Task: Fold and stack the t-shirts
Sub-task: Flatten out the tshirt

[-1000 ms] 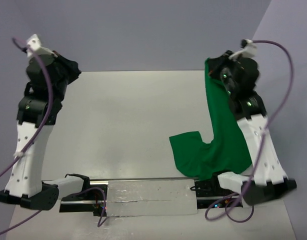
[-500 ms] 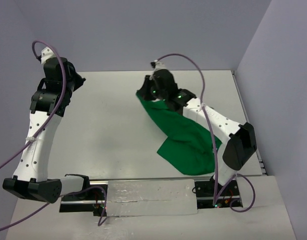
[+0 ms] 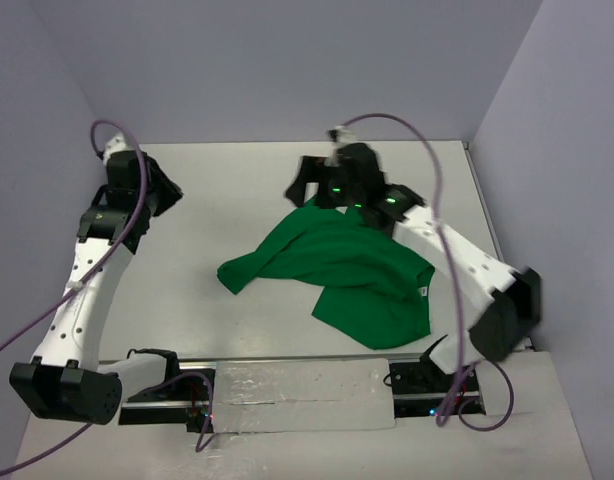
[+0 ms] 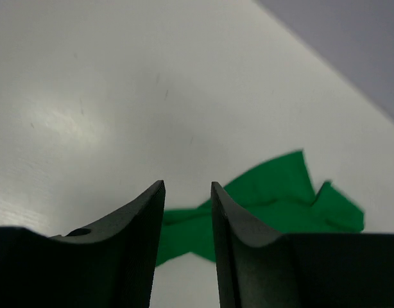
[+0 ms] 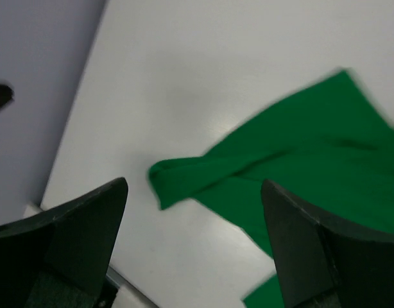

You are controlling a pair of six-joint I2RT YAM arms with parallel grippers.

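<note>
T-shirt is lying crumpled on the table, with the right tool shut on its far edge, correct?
Not quite. The right tool is open, its fingers wide apart with nothing between them, as the right wrist view shows. The t-shirt does lie crumpled on the table.

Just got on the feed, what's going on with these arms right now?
The bright-green short-sleeved cloth t-shirt lies crumpled and unfolded on the grey table, nearer the right arm. The right pincer hangs wide open by the shirt's far edge, gripping nothing. The left pincer is at the far left of the table, clear of the shirt, jaws only narrowly apart and empty. No fold has been made yet.
</note>
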